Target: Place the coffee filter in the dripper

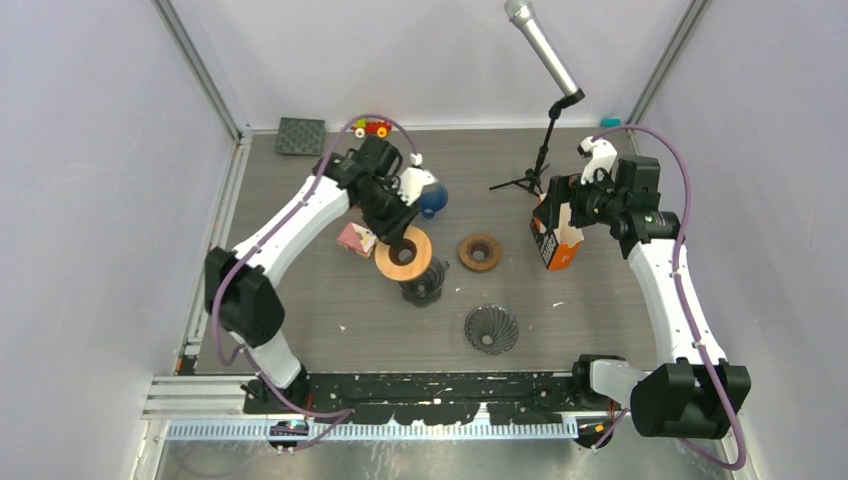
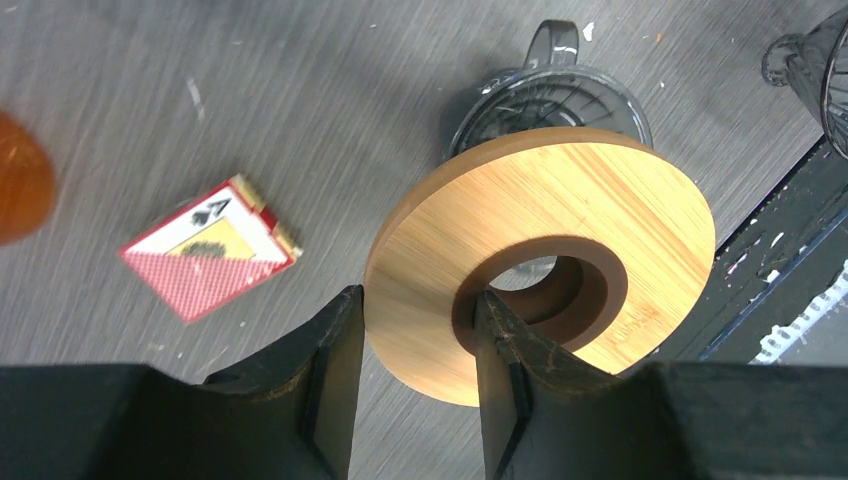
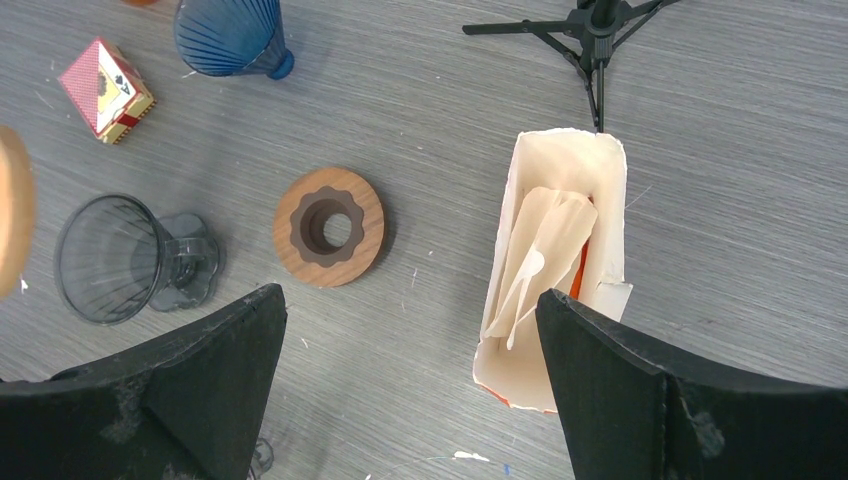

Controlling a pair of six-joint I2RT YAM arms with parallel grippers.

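Under right claw (image 3: 408, 320), wide apart | filter (image 3: 545, 245) lengthwise in carton (image 3: 512, 370), seemingly upright | left claw (image 2: 417, 310) clamps bamboo ring (image 2: 560, 200)

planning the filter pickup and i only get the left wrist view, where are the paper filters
observer: The paper filters stand in an open carton on the table near the right arm, just in front of the microphone tripod.
operator: is the right pincer on them yet
observer: No, it is wide open and empty, hovering above the carton.
operator: any ring out there besides the bamboo ring i hold
observer: Yes, a darker wooden ring lies flat on the table between the clear dripper and the carton.
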